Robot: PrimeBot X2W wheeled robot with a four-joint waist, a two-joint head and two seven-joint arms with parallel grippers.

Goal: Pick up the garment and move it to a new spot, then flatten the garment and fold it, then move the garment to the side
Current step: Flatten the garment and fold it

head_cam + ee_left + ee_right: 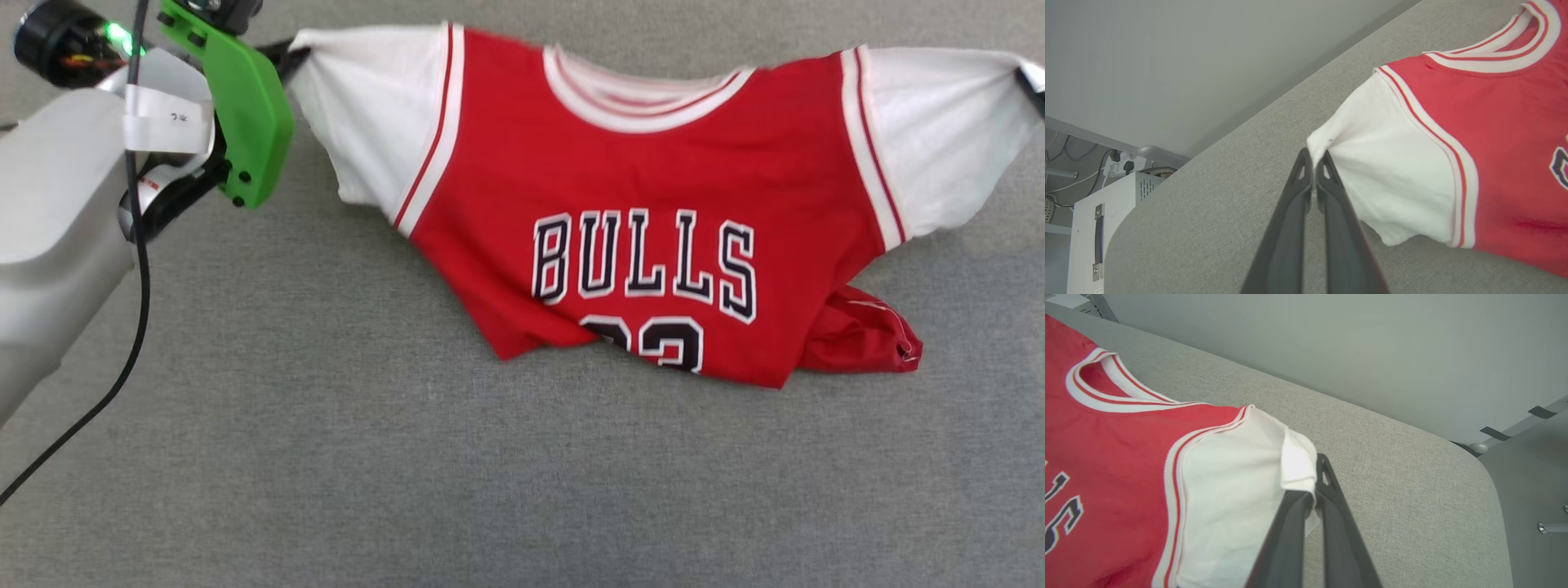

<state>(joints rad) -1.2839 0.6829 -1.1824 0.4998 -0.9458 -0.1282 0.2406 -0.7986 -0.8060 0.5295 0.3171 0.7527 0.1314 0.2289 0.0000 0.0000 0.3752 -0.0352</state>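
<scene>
The garment is a red jersey with white sleeves and a black "BULLS" print, front up on the grey table. It is stretched between its two sleeves, and its lower hem is bunched and folded under at the right. My left gripper is shut on the tip of the white sleeve at the upper left; the left wrist view shows the gripper pinching that sleeve. My right gripper is at the right edge, and the right wrist view shows the gripper shut on the other white sleeve.
A black cable hangs beside my pale left forearm. Beyond the table's edge stands a white cabinet with a power strip behind it. The table's rounded corner lies just right of the right gripper.
</scene>
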